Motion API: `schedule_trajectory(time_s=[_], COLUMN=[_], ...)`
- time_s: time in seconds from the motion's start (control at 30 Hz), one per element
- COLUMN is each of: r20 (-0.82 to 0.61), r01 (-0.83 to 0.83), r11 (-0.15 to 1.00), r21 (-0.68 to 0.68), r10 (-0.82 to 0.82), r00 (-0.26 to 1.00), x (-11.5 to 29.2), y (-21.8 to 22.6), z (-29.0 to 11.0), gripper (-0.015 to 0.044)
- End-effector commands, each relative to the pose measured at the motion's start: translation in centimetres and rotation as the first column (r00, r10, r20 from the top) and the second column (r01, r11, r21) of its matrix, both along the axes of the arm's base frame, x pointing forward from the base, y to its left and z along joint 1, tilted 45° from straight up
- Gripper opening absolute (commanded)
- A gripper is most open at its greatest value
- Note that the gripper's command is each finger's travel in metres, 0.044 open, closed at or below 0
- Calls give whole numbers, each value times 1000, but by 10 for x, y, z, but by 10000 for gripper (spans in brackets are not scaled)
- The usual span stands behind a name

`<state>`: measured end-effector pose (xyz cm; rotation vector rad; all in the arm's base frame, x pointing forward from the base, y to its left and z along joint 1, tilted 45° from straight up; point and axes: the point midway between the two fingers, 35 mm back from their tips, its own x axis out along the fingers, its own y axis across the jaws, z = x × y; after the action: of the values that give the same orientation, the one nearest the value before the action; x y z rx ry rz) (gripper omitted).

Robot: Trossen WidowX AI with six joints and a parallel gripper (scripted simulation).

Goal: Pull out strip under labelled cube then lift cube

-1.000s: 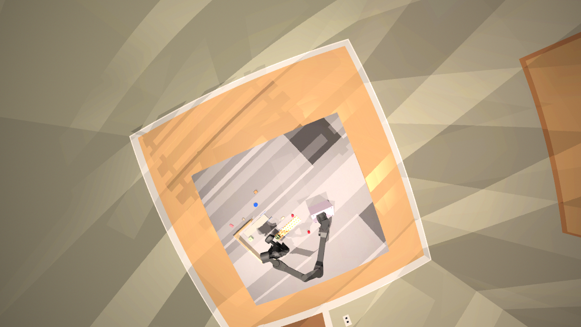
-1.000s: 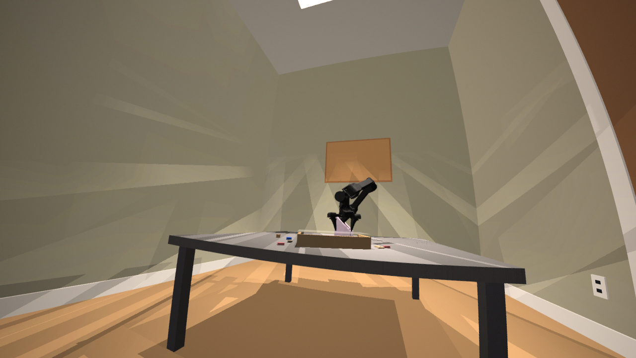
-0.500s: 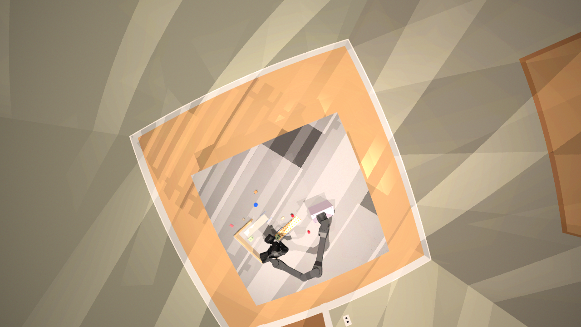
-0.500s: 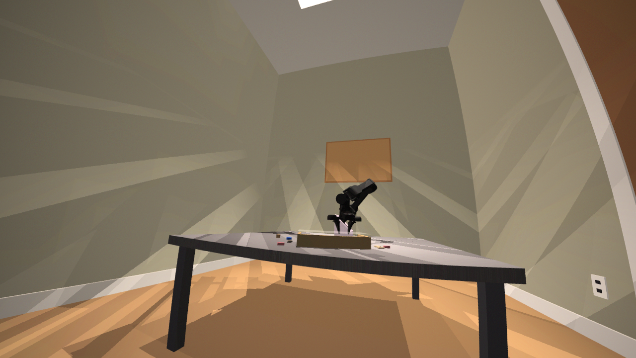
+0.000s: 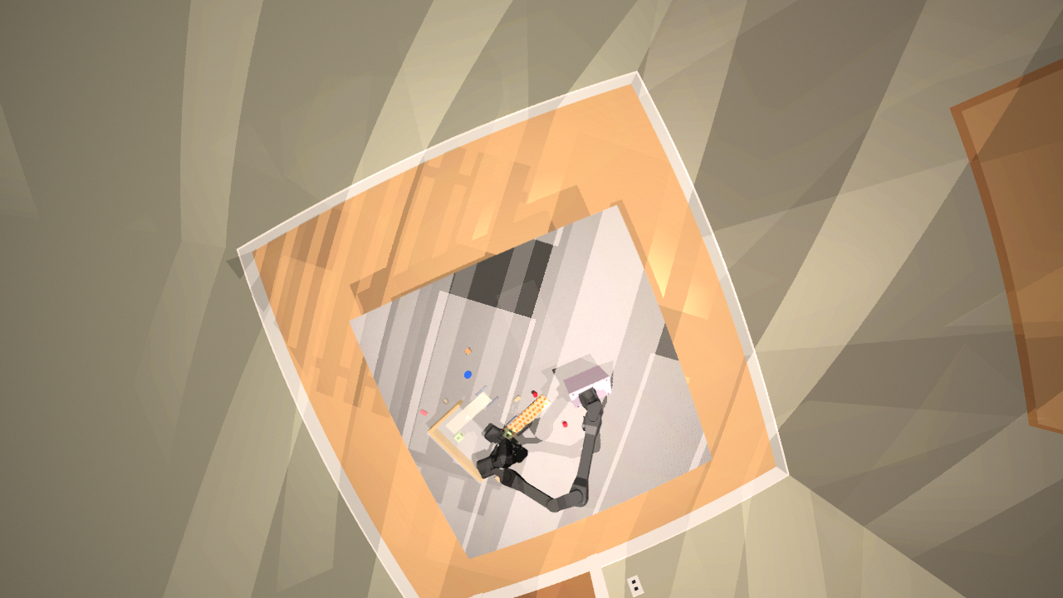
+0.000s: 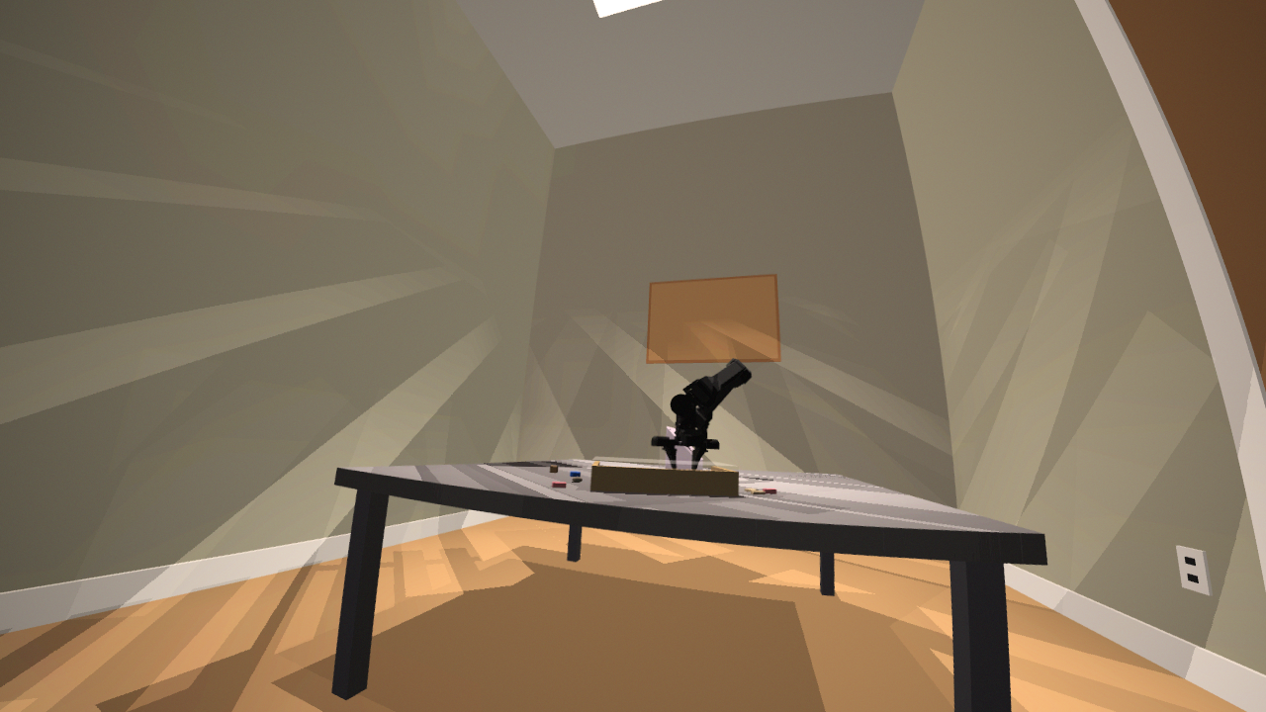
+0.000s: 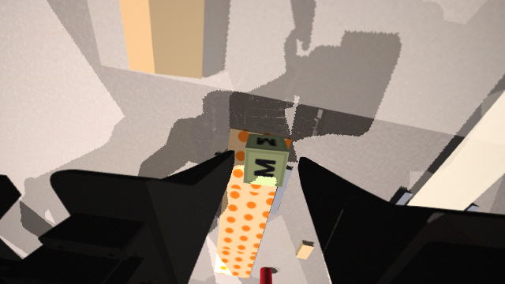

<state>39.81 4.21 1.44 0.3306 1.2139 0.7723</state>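
A green cube marked M (image 5: 508, 433) (image 7: 265, 166) sits on the near-wall end of the orange-dotted strip (image 5: 527, 416) (image 7: 245, 218). A blue-grey rail (image 7: 281, 195) shows along one side of this strip. My gripper (image 6: 684, 463) (image 7: 266, 158) is partly open, with its fingertips on either side of the M cube. Gaps show between the cube and both fingers in the wrist view. A plain cream strip (image 5: 469, 413) (image 7: 461, 170) lies separately, with a second green cube (image 5: 458, 437) at its end. Any mark on the second cube is too small to read.
A low tan wall (image 6: 664, 481) (image 7: 173, 39) bends around the cube ends. A red cylinder (image 5: 534, 394) (image 7: 266, 274) and a small tan block (image 5: 516, 399) (image 7: 304, 250) lie near the dotted strip. A purple box (image 5: 585, 377) stands by the arm's base. A blue piece (image 5: 467, 374) lies farther off.
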Motion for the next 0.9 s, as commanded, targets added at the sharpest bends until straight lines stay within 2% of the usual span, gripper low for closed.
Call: schedule_trajectory(time_s=[0.0,0.23,0.37,0.6,0.73,0.87], r20=[-8,-8,-1,-1,-2,-5], r01=[4,4,-1,-1,-1,0], r11=[1000,1000,1000,1000,1000,1000], r21=[8,9,2,2,2,2], r10=[-4,-4,1,1,1,0], r00=[1000,1000,1000,1000,1000,1000], x=[-1,0,1,1,-2,-21], y=[5,10,9,9,7,-3], z=[-5,-10,-8,-8,-7,-1], gripper=[250,250,145,98,0,0])
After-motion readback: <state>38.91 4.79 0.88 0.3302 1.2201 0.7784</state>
